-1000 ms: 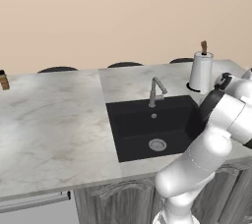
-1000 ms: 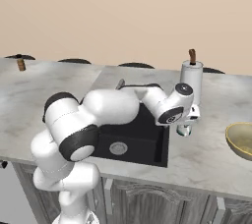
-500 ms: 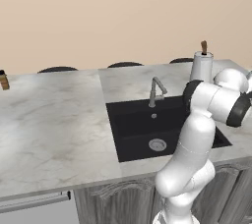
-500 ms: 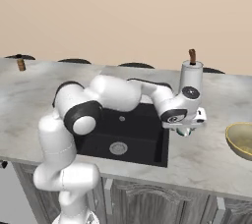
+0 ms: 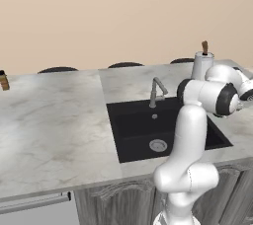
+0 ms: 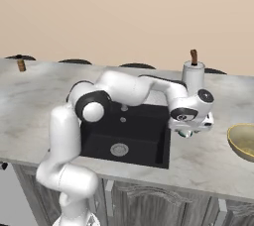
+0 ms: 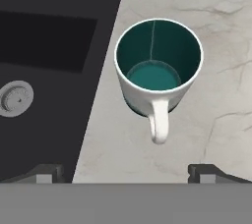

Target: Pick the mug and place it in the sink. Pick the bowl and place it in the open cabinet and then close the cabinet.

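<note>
While mug (image 7: 158, 66) stands centre frame beside sink (image 7: 49, 36), gripper (image 7: 126, 173) wide open, empty; bowl (image 6: 243, 141) unmoved, nothing done

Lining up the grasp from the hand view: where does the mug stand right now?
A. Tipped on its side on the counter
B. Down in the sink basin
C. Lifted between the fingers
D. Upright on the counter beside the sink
D: the mug stands upright on the marble counter next to the sink, untouched.
</note>
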Controlling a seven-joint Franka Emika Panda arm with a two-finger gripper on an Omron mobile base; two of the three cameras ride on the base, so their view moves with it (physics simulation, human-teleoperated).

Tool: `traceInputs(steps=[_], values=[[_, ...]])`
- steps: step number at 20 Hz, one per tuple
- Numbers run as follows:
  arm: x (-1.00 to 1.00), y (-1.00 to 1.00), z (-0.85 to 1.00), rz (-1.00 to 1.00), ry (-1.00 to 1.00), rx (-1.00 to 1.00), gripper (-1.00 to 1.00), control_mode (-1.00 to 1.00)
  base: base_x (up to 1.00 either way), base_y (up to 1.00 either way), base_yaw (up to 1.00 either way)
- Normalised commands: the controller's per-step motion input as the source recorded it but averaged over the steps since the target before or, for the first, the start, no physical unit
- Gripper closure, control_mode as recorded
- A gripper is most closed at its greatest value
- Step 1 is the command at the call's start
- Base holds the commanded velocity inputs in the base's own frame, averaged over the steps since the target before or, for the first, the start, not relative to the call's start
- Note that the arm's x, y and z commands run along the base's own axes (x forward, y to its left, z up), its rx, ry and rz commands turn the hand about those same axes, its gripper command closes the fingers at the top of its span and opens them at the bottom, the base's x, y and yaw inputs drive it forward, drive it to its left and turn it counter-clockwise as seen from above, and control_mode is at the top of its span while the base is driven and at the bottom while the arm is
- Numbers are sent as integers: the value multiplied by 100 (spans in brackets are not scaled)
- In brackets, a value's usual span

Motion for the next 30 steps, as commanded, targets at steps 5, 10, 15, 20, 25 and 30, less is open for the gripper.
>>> traceInputs(steps=[5, 10, 15, 20, 25, 30], values=[[17, -1, -23, 7, 0, 1, -100, -100, 0, 0, 0], [18, 0, -20, 3, 0, 0, -100, -100, 0, 0, 0], [24, 0, -21, 0, 0, -3, -100, -100, 0, 0, 0], [20, 2, -21, -1, 0, -5, -100, -100, 0, 0, 0], [11, 0, -15, -1, 0, 0, -100, -100, 0, 0, 0], [0, 0, -14, 0, 0, 0, -100, -100, 0, 0, 0]])
